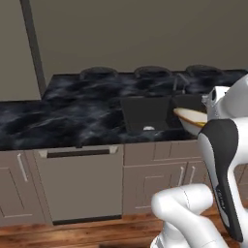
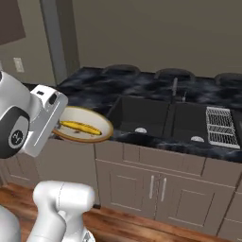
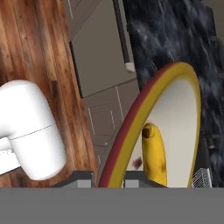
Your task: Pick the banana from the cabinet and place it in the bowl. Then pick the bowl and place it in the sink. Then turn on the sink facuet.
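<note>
Fingers [image 3: 129, 176] on bowl [image 2: 101, 125] rim

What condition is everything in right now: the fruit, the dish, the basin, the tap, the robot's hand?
banana: lying inside the bowl.
bowl: held off the counter, left of the sink, gripped at its rim.
sink: nothing in it, dry.
sink faucet: no water running.
gripper: jaws shut on the bowl's rim.
drain rack: bare.

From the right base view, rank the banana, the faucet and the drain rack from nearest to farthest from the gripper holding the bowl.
1. The banana, lying in the bowl that the gripper holds by its rim, left of the sink.
2. The faucet, behind the sink's divider, mid-counter.
3. The drain rack, at the sink's far right end.
</note>
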